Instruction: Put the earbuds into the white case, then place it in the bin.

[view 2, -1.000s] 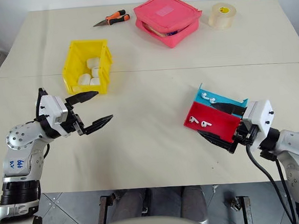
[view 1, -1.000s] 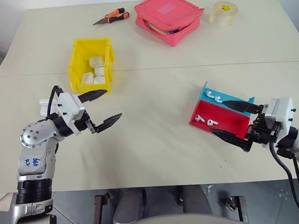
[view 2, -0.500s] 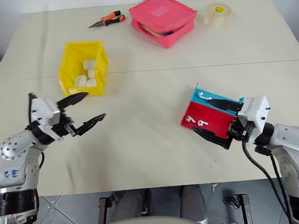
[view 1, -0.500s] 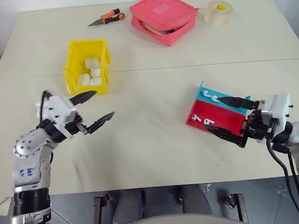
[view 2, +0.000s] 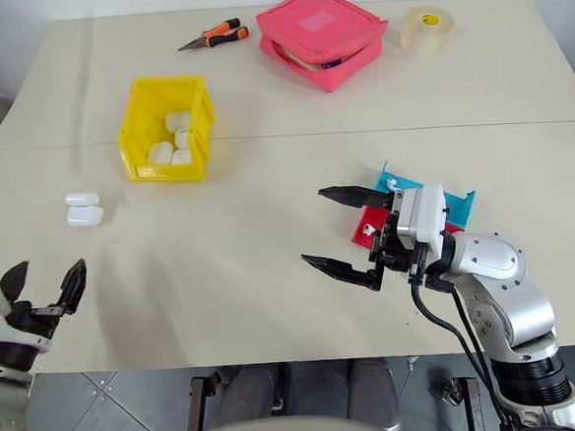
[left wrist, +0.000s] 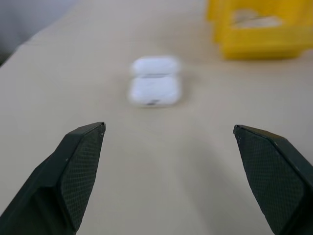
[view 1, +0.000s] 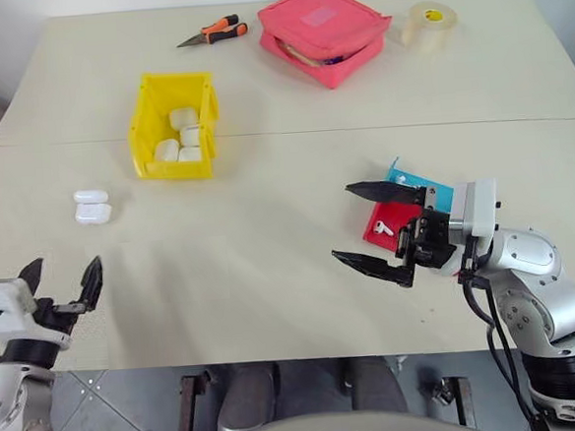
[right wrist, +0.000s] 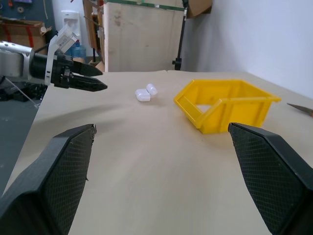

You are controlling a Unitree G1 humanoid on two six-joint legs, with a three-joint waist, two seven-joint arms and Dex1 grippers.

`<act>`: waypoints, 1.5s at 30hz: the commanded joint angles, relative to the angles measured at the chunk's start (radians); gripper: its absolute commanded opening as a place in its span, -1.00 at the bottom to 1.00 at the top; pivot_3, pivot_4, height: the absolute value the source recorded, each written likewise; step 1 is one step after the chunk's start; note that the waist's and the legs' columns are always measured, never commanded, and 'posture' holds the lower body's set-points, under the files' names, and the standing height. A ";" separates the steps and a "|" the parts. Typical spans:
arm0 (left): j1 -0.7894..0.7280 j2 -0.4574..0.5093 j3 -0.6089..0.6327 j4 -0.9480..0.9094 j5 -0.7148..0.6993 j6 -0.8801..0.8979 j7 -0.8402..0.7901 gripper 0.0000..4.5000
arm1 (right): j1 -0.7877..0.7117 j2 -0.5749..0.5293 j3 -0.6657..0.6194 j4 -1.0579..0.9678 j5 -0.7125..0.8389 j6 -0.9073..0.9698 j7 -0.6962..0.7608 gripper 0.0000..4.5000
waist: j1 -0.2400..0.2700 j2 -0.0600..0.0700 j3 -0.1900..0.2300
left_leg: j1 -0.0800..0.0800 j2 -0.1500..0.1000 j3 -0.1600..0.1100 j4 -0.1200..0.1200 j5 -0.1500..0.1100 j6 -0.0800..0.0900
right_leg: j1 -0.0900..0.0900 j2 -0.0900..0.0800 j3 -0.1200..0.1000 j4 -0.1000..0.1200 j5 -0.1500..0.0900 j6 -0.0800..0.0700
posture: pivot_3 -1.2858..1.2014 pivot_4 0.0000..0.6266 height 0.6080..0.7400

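- Left hand (view 1: pixel 62 281) is seen at the near left edge of the surface (view 1: pixel 272 276), fingers spread wide, nothing held.
- Right hand (view 1: pixel 372 225) is seen over the near right part of the surface, pointing across toward the left hand, fingers spread wide, nothing held.
- A shallow red-and-blue tray (view 1: pixel 391 216) lies just behind the right hand and is partly covered by it; one of the earbuds (view 1: pixel 383 228) is seen on the red part between the fingers. Any further earbuds cannot be made out.
- The white case (view 1: pixel 93 207) lies open on the surface just ahead of the left hand, apart from its fingers, lid flipped back.
- The bin (view 1: pixel 174 124), yellow, stands farther ahead of the left hand, beyond the case; several white pieces (view 1: pixel 181 134) are seen inside it.
- Far from both hands, along the back of the surface: orange-handled pliers (view 1: pixel 212 31), a pink zip pouch (view 1: pixel 324 31), a roll of tape (view 1: pixel 428 24).
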 commanded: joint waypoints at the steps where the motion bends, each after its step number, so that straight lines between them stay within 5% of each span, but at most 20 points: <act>1: -0.014 0.012 0.032 -0.064 -0.036 0.112 0.081 0.98 | -0.003 -0.012 -0.011 0.005 -0.002 -0.042 0.030 1.00 | -0.002 0.000 0.000 | 0.000 0.000 0.000 0.000 0.000 0.000 | 0.000 0.000 0.000 0.000 0.000 0.000 | 0.03 -0.52 1.00; 9: -0.110 0.123 0.033 -0.071 -0.093 0.345 0.120 0.98 | 0.019 -0.050 -0.040 0.042 -0.004 -0.049 0.057 1.00 | -0.008 -0.001 0.000 | -0.001 0.001 0.003 -0.001 0.000 0.000 | -0.006 0.002 0.003 0.004 -0.001 -0.001 | 0.03 -0.52 1.00; 17: -0.399 0.511 -0.043 0.124 -0.136 0.712 0.021 0.98 | 0.034 -0.061 -0.028 0.052 0.000 -0.025 0.068 1.00 | -0.010 -0.001 0.000 | -0.002 0.001 0.004 -0.001 0.000 -0.001 | -0.009 0.003 0.006 0.006 -0.001 -0.002 | 0.03 -0.52 1.00; 22: -0.583 0.648 -0.195 0.285 -0.103 0.876 -0.013 0.98 | 0.040 -0.062 -0.031 0.048 -0.005 -0.029 0.054 1.00 | -0.024 -0.001 0.000 | -0.001 0.001 0.006 -0.005 0.000 -0.001 | -0.011 0.003 0.007 0.006 -0.001 -0.002 | 0.03 -0.52 1.00; 32: -0.795 0.673 -0.406 0.497 -0.011 0.904 -0.087 0.98 | 0.068 -0.063 -0.036 0.016 -0.013 -0.033 0.010 1.00 | -0.033 -0.002 0.000 | -0.001 0.001 0.008 -0.005 0.001 -0.003 | -0.012 0.003 0.007 0.006 -0.001 -0.002 | 0.03 -0.52 1.00; 45: -0.903 0.591 -0.484 0.674 0.085 0.822 -0.124 0.98 | 0.097 -0.076 -0.053 -0.027 -0.009 -0.022 -0.042 1.00 | -0.030 -0.002 0.000 | -0.002 0.001 0.009 -0.003 0.001 -0.003 | -0.013 0.004 0.007 0.008 -0.001 -0.002 | 0.03 -0.52 1.00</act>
